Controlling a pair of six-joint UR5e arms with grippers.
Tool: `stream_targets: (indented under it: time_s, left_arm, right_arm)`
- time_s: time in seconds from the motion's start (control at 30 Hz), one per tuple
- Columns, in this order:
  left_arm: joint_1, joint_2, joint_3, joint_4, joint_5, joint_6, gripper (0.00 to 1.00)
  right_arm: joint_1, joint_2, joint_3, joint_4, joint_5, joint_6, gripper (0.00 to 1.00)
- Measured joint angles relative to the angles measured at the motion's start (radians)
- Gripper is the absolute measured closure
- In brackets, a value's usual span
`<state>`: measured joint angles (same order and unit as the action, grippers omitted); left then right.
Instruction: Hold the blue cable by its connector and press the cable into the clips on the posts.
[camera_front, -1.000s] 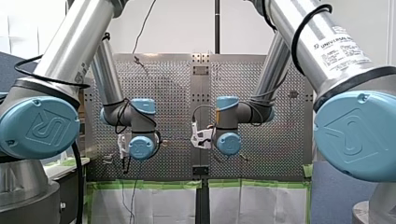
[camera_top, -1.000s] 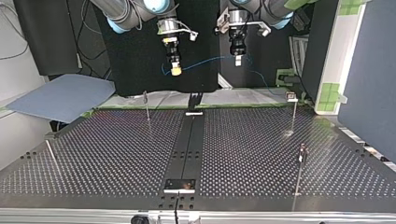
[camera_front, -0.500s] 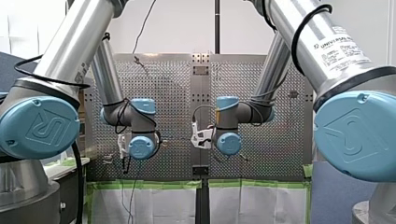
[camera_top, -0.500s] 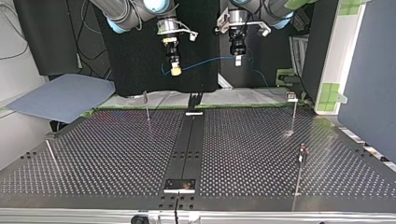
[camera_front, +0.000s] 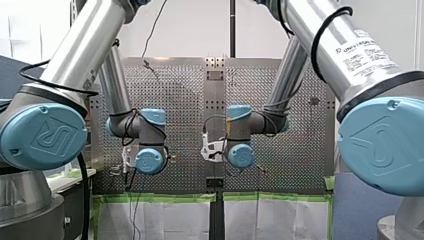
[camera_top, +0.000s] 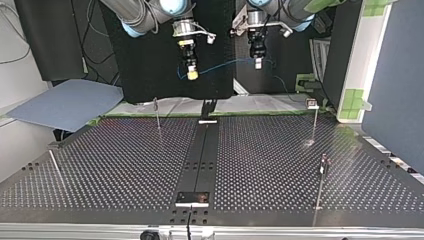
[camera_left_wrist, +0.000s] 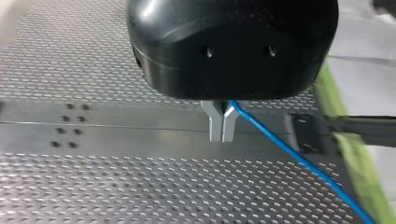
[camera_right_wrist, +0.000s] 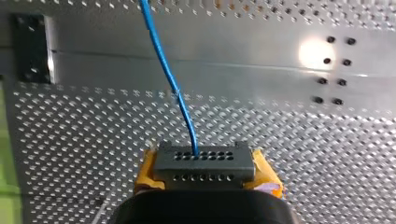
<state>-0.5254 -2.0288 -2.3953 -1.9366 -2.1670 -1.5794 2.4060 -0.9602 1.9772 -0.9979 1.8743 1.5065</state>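
Right claw (camera_right_wrist: 207, 179) clamps connector (camera_right_wrist: 205, 163); blue cable (camera_right_wrist: 173, 88) hangs, apparently well above table (camera_top: 125, 165).

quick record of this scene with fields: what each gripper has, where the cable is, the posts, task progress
right gripper: shut on the connector, yellow pads on either side of it
left gripper: metal fingers shut on the blue cable
blue cable: strung in the air between the two grippers, clear of the table
posts: thin, upright on the perforated table; one holds the cable's far end
progress: cable not yet pressed into any clip
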Motion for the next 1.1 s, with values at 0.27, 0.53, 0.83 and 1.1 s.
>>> stream_targets:
  time_s: [0.27,0.53,0.83,1.1]
  left_arm:
    - [0.002,-0.007,0.000,-0.077,-0.001,0.026,1.00]
    - [0.002,-0.007,0.000,-0.087,-0.001,0.027,1.00]
    - [0.011,0.004,0.030,-0.078,0.001,0.009,1.00]
    - [0.024,0.060,0.070,-0.128,-0.011,0.005,1.00]
  right_arm:
    - [0.013,0.079,-0.079,0.079,0.041,0.006,1.00]
    - [0.014,0.152,-0.121,0.105,0.043,0.006,1.00]
    - [0.006,0.163,-0.145,0.133,0.057,0.022,1.00]
    - [0.002,0.098,-0.193,0.199,0.009,0.065,1.00]
